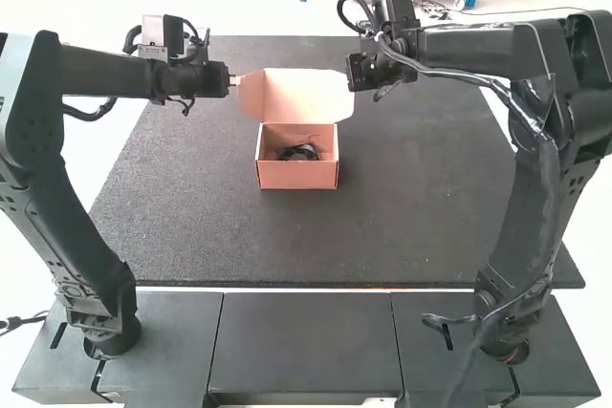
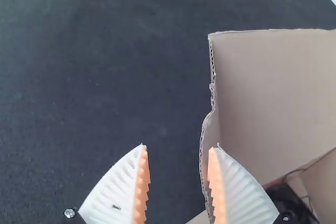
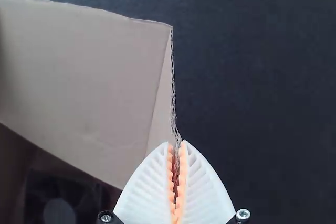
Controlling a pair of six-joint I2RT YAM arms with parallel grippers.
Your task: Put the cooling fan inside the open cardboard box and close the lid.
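High view: black mat (image 1: 191, 217) under box (image 1: 296, 175); right gripper (image 3: 176, 153) pinches lid (image 1: 292, 95) — left gripper (image 2: 177, 148) parted.

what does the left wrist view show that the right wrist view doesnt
Left wrist view: the left pincer open, with one side flap of the lid standing between its fingers. Right wrist view: the right pincer shut on the lid's other side flap. Both: the raised cardboard lid, the black mat and a bit of the fan beneath it.
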